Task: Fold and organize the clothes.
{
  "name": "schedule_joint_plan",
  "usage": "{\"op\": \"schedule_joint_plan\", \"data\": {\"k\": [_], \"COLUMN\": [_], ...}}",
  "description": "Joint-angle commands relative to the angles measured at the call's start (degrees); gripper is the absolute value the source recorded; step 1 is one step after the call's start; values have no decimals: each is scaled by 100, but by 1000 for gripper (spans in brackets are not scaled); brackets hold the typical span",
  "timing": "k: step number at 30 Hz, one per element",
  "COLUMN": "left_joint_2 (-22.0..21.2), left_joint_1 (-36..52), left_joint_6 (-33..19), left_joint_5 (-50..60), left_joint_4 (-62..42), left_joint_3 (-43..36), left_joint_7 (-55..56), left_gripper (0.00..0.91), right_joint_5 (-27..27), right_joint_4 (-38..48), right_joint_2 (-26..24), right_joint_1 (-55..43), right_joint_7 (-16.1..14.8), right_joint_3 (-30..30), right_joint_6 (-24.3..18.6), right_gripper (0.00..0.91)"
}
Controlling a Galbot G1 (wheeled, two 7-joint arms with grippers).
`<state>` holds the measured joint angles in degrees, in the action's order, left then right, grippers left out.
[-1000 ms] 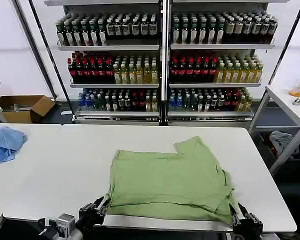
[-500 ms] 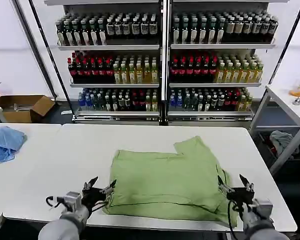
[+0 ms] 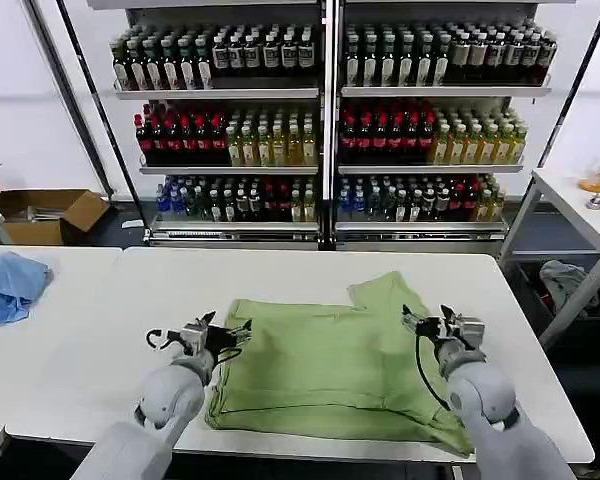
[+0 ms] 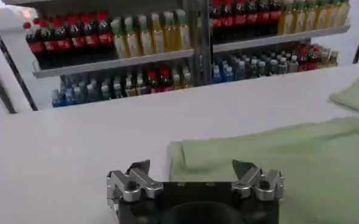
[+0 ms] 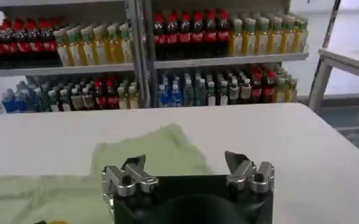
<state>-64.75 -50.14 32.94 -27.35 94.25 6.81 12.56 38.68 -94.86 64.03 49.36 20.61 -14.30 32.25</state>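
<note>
Head view: light green shirt (image 3: 335,365) flat at lower centre, between left gripper (image 3: 223,333) and right gripper (image 3: 427,322), both spread wide, holding nothing.

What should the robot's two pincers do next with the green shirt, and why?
Probably lower both onto the shirt's far edge and pinch it. The left pincer hangs open over the far left corner, the right pincer open near the sleeve that sticks out at the back. Neither holds cloth yet, and the shirt is only partly folded on the table.
</note>
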Motion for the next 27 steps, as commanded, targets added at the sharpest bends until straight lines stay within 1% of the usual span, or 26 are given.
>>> {"op": "schedule_joint_plan", "data": {"k": [1,6,8,10,11,12,13,14,15,16,17,18,19,20,21,22,24,27], "left_joint_2": [-315,-416,-459,-471,-466,-450,-430,-416,-400,-389,-379,-369,-360,-348,-344,-337,-328,-316], "left_joint_1": [1324,1413,1423,1428,1424,1414,1397,1380,1355,1332,1301,1278,1240,1204,1185,1163,1109,1052], "left_joint_6": [-10,-1,7,10,13,14,18,18,20,20,21,20,20,19,20,20,19,17], "left_joint_5": [-29,-56,-43,-16,-12,-4,-8,-18,-48,-72,-89,-98,-111,-116,-126,-160,-214,-331], "left_joint_4": [-1478,-1736,-1816,-1883,-1896,-1896,-1893,-1874,-1852,-1823,-1796,-1769,-1735,-1704,-1689,-1669,-1624,-1552], "left_joint_3": [-604,-645,-658,-679,-688,-691,-698,-699,-696,-694,-692,-694,-697,-701,-700,-699,-693,-677], "left_joint_7": [18,75,86,96,105,105,103,98,99,103,103,102,101,97,92,92,90,90], "left_gripper": [907,907,907,907,867,756,695,584,534,403,353,262,222,161,121,60,40,40], "right_joint_5": [170,60,-130,-160,-161,-161,-159,-151,-148,-136,-129,-115,-109,-89,-87,-112,-116,-116], "right_joint_4": [1801,2351,2588,2780,2851,2938,2961,3050,3084,3167,3205,3258,3288,3320,3329,3337,3328,3311], "right_joint_2": [305,518,596,650,670,683,695,711,717,730,734,742,745,744,744,742,746,742], "right_joint_1": [-1486,-1846,-1955,-2045,-2082,-2111,-2123,-2149,-2159,-2179,-2183,-2198,-2202,-2202,-2197,-2186,-2167,-2151], "right_joint_7": [0,-116,-202,-249,-270,-297,-305,-331,-340,-357,-369,-393,-406,-468,-506,-569,-625,-703], "right_joint_3": [578,684,718,739,742,745,746,747,747,745,743,744,745,760,772,805,842,886], "right_joint_6": [85,86,82,83,83,85,85,86,86,87,87,86,88,87,86,83,85,88], "right_gripper": [907,907,907,907,907,907,907,907,907,907,907,665,413,40,0,0,0,0]}}
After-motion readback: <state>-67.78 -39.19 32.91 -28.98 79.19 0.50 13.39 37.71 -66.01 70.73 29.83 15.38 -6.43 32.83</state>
